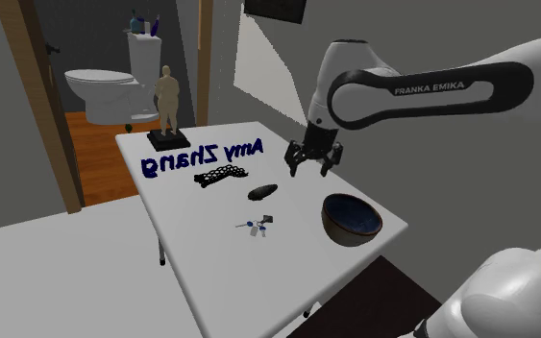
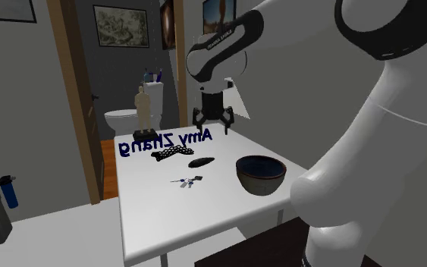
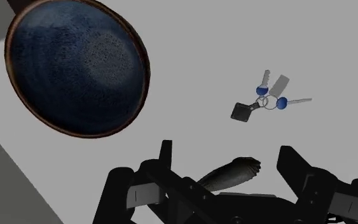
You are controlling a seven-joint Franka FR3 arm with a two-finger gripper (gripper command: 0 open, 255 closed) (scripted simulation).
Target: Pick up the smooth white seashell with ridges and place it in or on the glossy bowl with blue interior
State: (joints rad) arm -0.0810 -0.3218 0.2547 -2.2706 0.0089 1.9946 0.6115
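Black gripper (image 1: 314, 163) up in the air over the white table (image 1: 201, 269), fingers spread wide apart, holding nothing. Dark shell (image 1: 263, 191) flat on the table, lower than the fingers, not touched. Keys (image 1: 257, 227) near the shell. Brown bowl (image 1: 352, 217), blue inside, near the table's edge.

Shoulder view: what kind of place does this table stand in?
Likely a house, next to a bathroom: a toilet stands past a wooden doorframe, and a framed picture hangs on its wall.

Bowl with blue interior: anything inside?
Nothing. The wrist view shows the round, brown-rimmed bowl's speckled dark-blue interior bare; in the shoulder view its near wall covers part of the bottom.
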